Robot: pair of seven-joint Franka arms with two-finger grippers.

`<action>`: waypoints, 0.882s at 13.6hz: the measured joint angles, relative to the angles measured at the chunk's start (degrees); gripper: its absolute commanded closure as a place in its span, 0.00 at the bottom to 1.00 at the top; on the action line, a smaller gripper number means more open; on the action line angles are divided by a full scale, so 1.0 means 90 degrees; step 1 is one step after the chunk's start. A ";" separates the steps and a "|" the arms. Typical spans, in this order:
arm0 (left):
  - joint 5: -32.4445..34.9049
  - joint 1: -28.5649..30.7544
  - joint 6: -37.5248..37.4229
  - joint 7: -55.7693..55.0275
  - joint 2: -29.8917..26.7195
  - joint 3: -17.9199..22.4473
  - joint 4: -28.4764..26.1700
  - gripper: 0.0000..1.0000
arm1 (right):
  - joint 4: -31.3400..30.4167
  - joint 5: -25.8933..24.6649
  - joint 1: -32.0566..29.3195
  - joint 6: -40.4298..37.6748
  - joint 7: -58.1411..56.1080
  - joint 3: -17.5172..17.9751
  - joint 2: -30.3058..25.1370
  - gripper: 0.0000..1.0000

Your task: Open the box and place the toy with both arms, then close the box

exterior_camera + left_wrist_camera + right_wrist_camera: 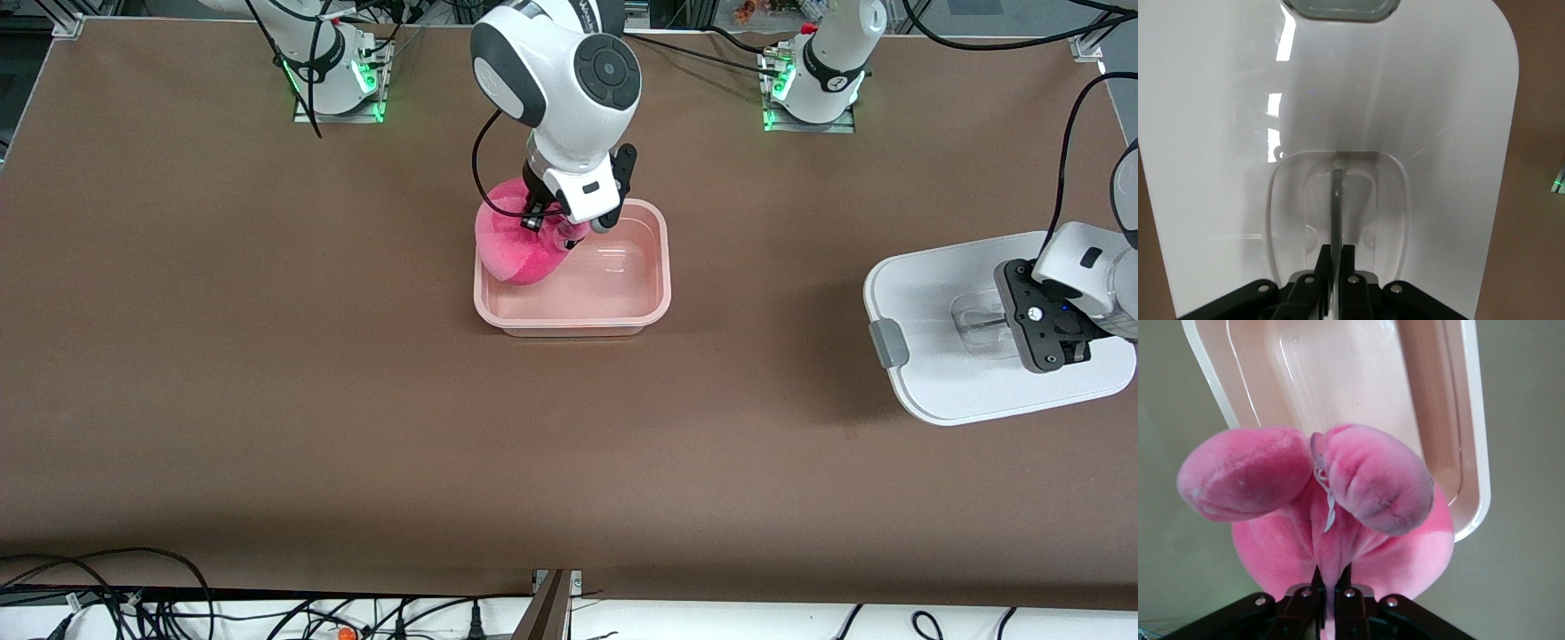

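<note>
Right gripper (569, 233): closed on a fold of the toy; the fingers (1313, 597) pinch the plush tight, with no gap showing between them. It hangs over the tub's corner nearest the right arm's base.
Toy (520, 242): bright pink plush, held by the right gripper. It is in the air above the tub, partly over the rim at the end toward the right arm. In the right wrist view two rounded lobes (1305, 480) bulge out past the fingers, with a thin pale thread between them.
Tub (653, 298): translucent pink, open, lid off. It sits on the table near mid-width, closer to the arm bases than to the front camera. The inside is bare; the toy hangs above one end.
Left gripper (1022, 324): closed narrow on the lid's handle; the fingers (1321, 267) meet on the thin clear bar (1336, 200) in the recessed centre.
Lid (942, 293): white, flat, held by the left gripper at the left arm's end of the table, well apart from the tub. It is lifted well clear of the table.
Clip (887, 343): grey, on the lid's edge that faces the tub.
Table (267, 356): brown surface.
</note>
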 measured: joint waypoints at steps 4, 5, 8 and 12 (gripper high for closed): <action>0.0000 0.0000 0.0000 0.0000 0.0000 0.0000 0.0000 1.00 | 0.0016 -0.0570 0.0301 0.0212 -0.0026 0.0007 0.0403 1.00; 0.0000 0.0000 0.0000 0.0000 0.0000 0.0000 0.0000 1.00 | 0.0025 -0.0686 0.0374 0.0308 -0.0023 0.0006 0.0531 1.00; 0.0000 0.0000 -0.0002 0.0000 0.0000 -0.0001 0.0000 1.00 | 0.0081 -0.0840 0.0492 0.0677 0.0091 -0.0004 0.0896 1.00; 0.0000 0.0000 -0.0003 0.0000 0.0001 -0.0001 0.0000 1.00 | 0.0099 -0.0898 0.0646 0.1208 0.0600 -0.0023 0.1256 1.00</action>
